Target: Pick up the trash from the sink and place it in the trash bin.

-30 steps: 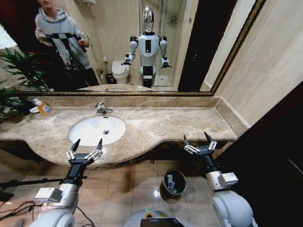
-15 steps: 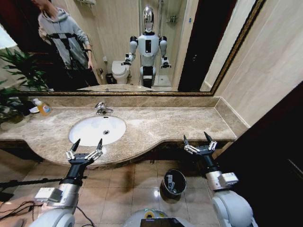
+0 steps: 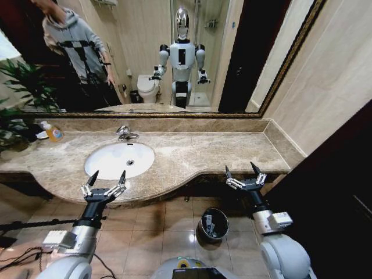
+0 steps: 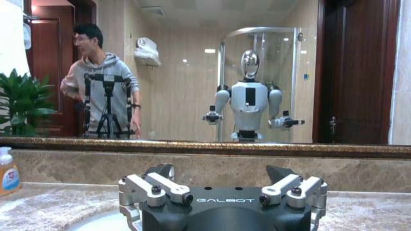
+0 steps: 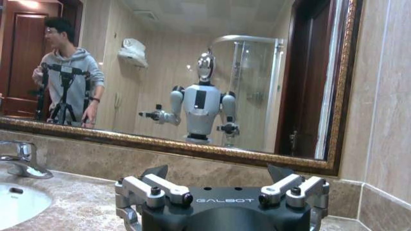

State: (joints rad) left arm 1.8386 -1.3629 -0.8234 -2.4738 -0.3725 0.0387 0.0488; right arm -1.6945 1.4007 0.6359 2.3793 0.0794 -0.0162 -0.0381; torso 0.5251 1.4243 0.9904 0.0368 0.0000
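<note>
The left gripper (image 3: 106,176) is held just in front of the counter edge, right below the sink (image 3: 120,159), with its fingers spread wide and nothing gripped between them. The right gripper (image 3: 243,170) is raised at the far right end of the brown marble counter (image 3: 209,151), its fingers likewise parted wide and empty. The white basin is seen set into the marble, the chrome faucet (image 3: 124,133) standing behind it. No trash can be made out inside the basin from here. The trash bin (image 3: 213,224) is found on the tiled floor below the counter, between the two arms and nearer the right one. The yellow soap bottle (image 3: 53,132) is placed at the counter's left end.
</note>
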